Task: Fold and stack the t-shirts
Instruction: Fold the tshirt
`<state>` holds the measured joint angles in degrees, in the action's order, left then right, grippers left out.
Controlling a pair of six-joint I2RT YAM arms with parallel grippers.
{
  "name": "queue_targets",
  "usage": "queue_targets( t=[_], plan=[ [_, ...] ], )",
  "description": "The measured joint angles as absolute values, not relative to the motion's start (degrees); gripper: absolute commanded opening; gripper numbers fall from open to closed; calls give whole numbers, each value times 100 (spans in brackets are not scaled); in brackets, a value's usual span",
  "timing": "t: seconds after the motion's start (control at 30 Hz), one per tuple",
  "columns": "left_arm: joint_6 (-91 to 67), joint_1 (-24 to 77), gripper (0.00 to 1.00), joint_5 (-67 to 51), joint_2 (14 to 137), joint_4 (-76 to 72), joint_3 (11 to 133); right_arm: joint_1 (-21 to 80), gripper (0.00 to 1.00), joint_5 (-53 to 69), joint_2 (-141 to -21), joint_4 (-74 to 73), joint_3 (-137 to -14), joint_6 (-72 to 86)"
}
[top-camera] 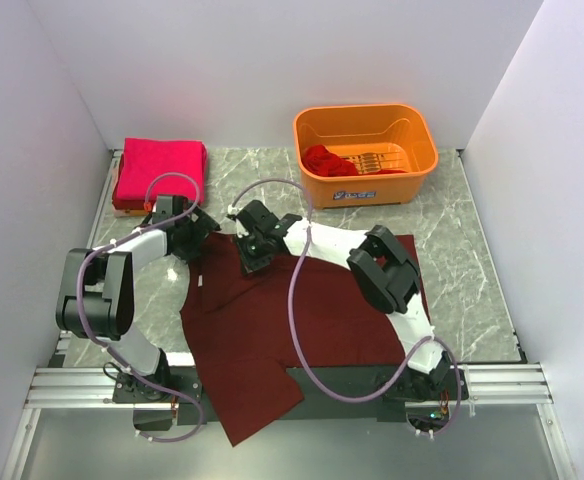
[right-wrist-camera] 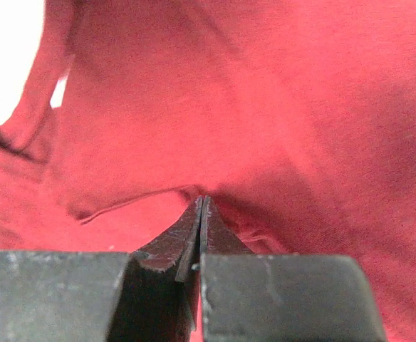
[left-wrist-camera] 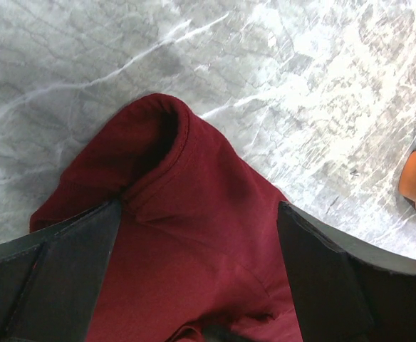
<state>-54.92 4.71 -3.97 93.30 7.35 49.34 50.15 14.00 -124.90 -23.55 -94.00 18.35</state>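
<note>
Jaws pressed together, the right gripper (right-wrist-camera: pixel 202 208) pinches a pucker of the maroon t-shirt (top-camera: pixel 302 320), which lies spread across the middle of the marble table (top-camera: pixel 462 270), its lower part draped over the near edge. The left gripper (left-wrist-camera: pixel 199 214) stands wide apart, its fingers (left-wrist-camera: pixel 58 278) straddling a rumpled sleeve at the shirt's upper-left corner, gripping nothing. A folded pink-red t-shirt (top-camera: pixel 160 172) sits upper left.

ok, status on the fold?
Left gripper open, straddling a corner of the maroon shirt. Right gripper shut on it. Shirt spread out, one end off the table. Cable crosses over it.
</note>
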Motion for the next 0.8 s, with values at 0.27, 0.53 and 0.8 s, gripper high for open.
queue_targets(
  t=[0.27, 0.53, 0.8],
  plan=[
    [-5494, 469, 99, -316, 9382, 742, 4995, 5103, 0, 1466, -11924, -2060, -8759, 1828],
    [-5487, 469, 99, -270, 9382, 770, 5013, 5118, 12, 1433, -11681, -1966, -8326, 1800],
    [-5468, 469, 99, -274, 9382, 770, 5013, 5124, 36, 1022, -12007, -2049, -9303, 1599]
  ],
)
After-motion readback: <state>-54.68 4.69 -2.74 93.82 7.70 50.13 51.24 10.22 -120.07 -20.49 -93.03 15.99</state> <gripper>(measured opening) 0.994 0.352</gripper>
